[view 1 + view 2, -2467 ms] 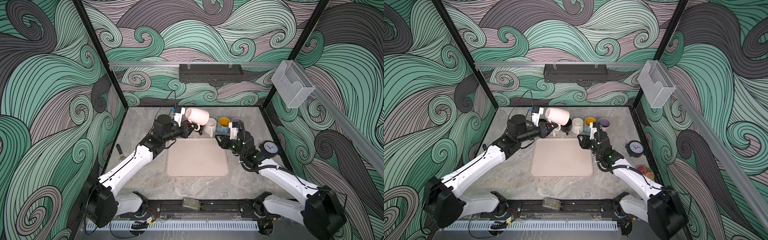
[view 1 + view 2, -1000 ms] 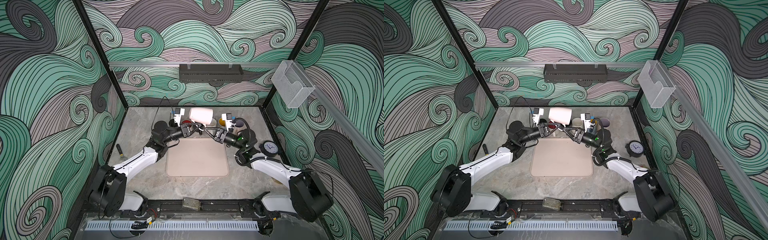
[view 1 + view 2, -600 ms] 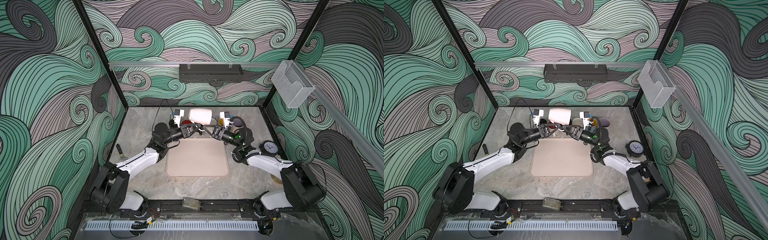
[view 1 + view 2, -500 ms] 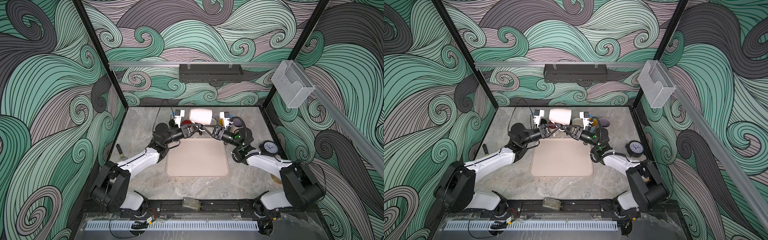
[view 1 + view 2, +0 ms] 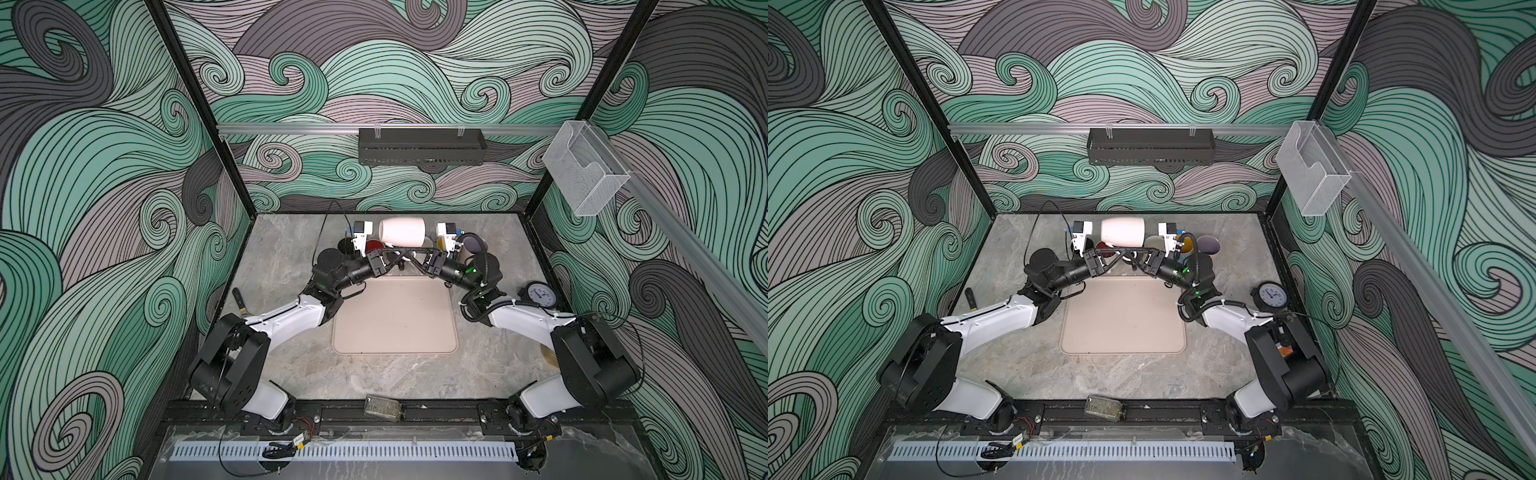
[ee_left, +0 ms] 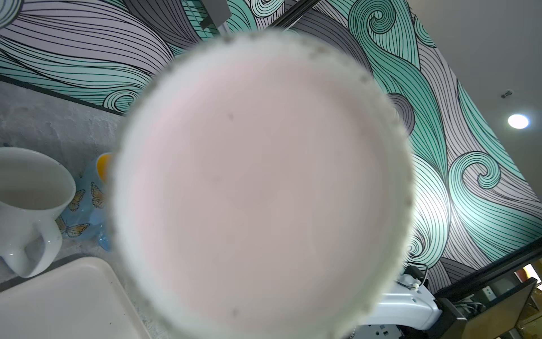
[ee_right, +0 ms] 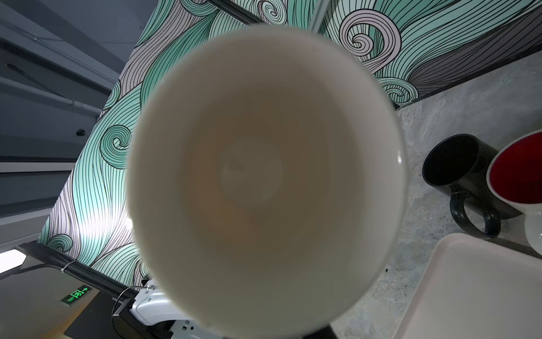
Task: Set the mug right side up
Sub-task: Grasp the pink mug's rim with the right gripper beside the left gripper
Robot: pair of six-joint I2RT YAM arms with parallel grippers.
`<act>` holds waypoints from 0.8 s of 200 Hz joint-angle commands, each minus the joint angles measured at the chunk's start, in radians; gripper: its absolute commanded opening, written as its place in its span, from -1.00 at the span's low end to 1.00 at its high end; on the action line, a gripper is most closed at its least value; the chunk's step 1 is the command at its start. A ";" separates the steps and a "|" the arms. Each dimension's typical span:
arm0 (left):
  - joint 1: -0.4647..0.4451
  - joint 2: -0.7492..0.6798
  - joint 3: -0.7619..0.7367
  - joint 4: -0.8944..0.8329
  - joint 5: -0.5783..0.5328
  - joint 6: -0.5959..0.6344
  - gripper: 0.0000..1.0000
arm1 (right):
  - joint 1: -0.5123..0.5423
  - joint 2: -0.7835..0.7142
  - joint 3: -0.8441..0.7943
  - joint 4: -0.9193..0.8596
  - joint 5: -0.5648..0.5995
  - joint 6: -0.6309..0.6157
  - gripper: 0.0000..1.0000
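The left gripper [image 5: 395, 255] is closed on the mug [image 5: 402, 232] from below. The right gripper [image 5: 415, 255] is closed too, its fingers crossing the left ones; whether it also pinches the mug, I cannot tell. The mug lies on its side in the air, over the far edge of the mat [image 5: 395, 320], mouth toward the right arm. A black mug [image 7: 457, 164] stands on the table [image 5: 282, 257] nearby.

Standing mugs [image 5: 372, 246] crowd my counter's [image 5: 282, 249] back edge, seemingly right beneath my lifted mug [image 5: 402, 232]; the mat [image 5: 395, 320] and front edge lie open.
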 commanded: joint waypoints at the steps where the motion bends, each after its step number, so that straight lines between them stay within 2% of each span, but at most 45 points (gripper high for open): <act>1: -0.039 0.008 -0.011 0.024 0.092 0.021 -1.00 | -0.002 0.020 0.069 0.137 0.064 0.030 -1.00; 42: -0.029 0.007 -0.022 -0.035 0.059 0.045 -1.00 | 0.002 0.032 0.072 0.160 0.055 0.048 -1.00; 46: -0.027 0.007 -0.023 -0.047 0.052 0.048 -0.86 | 0.001 0.029 0.072 0.157 0.056 0.047 -1.00; 59: -0.017 0.000 -0.030 -0.086 0.028 0.058 -0.18 | 0.001 0.017 0.068 0.138 0.057 0.034 -1.00; 69: -0.011 -0.015 -0.039 -0.119 0.000 0.066 0.07 | 0.001 0.002 0.066 0.114 0.057 0.019 -1.00; 94: 0.001 -0.074 -0.065 -0.245 -0.095 0.102 0.31 | 0.002 -0.033 0.084 -0.008 0.033 -0.035 -1.00; 135: 0.041 -0.158 -0.128 -0.424 -0.241 0.117 0.68 | 0.003 -0.046 0.097 -0.094 0.025 -0.071 -1.00; 160: 0.056 -0.196 -0.136 -0.522 -0.263 0.147 0.73 | 0.004 -0.033 0.101 -0.097 0.020 -0.072 -1.00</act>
